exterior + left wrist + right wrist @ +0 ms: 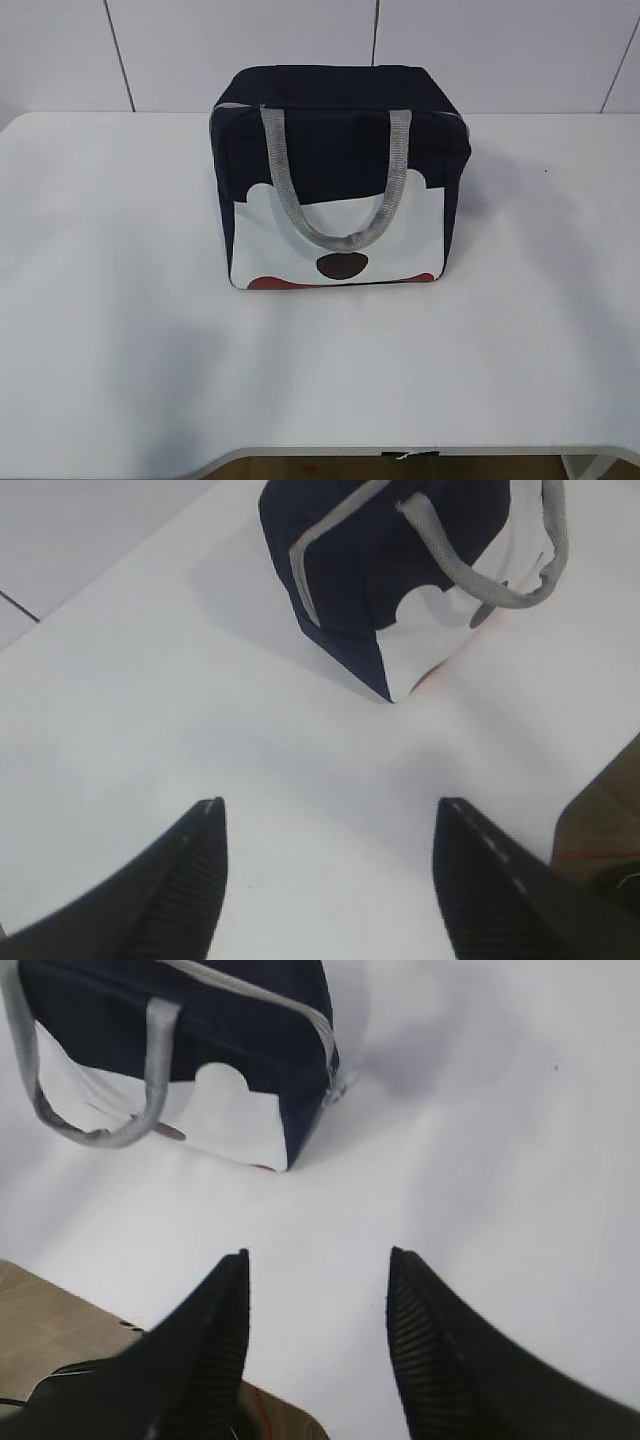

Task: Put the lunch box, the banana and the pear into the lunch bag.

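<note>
The navy lunch bag stands upright in the middle of the white table, zipped shut, its white side with red and dark marks facing the camera and a grey handle hanging down it. In the left wrist view the lunch bag lies well beyond my left gripper, which is open and holds nothing. In the right wrist view the lunch bag sits far ahead and to the left of my right gripper, also open and empty. Neither gripper shows in the exterior view. The lunch box, the banana and the pear are out of view.
The white table spreads around the bag. Its front edge runs along the bottom, with brown floor below it. A white panelled wall stands behind.
</note>
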Controlling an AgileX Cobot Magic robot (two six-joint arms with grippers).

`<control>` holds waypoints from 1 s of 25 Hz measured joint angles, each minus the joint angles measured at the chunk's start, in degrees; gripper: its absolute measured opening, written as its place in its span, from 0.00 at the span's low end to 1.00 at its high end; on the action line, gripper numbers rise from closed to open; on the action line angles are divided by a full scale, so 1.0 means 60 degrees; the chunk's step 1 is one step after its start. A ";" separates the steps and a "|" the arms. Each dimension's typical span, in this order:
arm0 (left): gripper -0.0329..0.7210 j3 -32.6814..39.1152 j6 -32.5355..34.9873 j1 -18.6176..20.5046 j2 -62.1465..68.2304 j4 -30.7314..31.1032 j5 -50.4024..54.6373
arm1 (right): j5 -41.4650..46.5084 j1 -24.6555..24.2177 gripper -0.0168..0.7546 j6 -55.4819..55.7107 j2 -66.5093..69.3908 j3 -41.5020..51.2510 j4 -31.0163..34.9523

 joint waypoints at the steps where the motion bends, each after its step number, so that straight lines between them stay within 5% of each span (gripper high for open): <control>1: 0.69 0.0266 -0.0111 0.0000 -0.0142 0.0000 -0.0004 | 0.0000 0.0000 0.51 0.0183 -0.0205 0.0212 -0.0186; 25: 0.73 0.5826 -0.2841 0.0000 -0.5110 -0.0022 -0.0666 | -0.0983 0.0466 0.53 0.2424 -0.5552 0.5766 -0.2444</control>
